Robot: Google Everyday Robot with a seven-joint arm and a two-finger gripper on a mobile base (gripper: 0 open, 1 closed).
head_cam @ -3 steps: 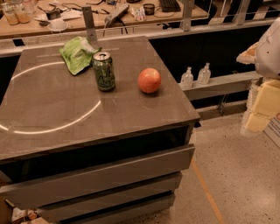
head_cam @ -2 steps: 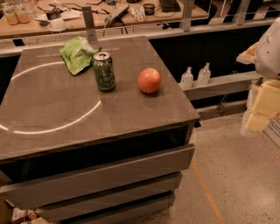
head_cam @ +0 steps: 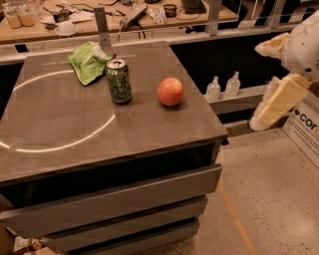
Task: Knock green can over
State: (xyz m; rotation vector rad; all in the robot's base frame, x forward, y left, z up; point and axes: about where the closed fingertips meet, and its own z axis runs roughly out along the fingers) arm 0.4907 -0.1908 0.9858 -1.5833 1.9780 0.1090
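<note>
The green can (head_cam: 118,81) stands upright on the grey table top (head_cam: 75,124), toward the back and left of the middle. It is dark green with pale markings and a silver top. My gripper (head_cam: 278,99) hangs at the far right of the view, off the table's right side and well apart from the can. It holds nothing that I can see.
A light green crumpled bag (head_cam: 87,61) lies just behind and left of the can. A reddish-orange round fruit (head_cam: 170,91) sits to its right. Two small bottles (head_cam: 223,87) stand on a low ledge beyond the table's right edge. A cluttered desk (head_cam: 124,15) runs along the back.
</note>
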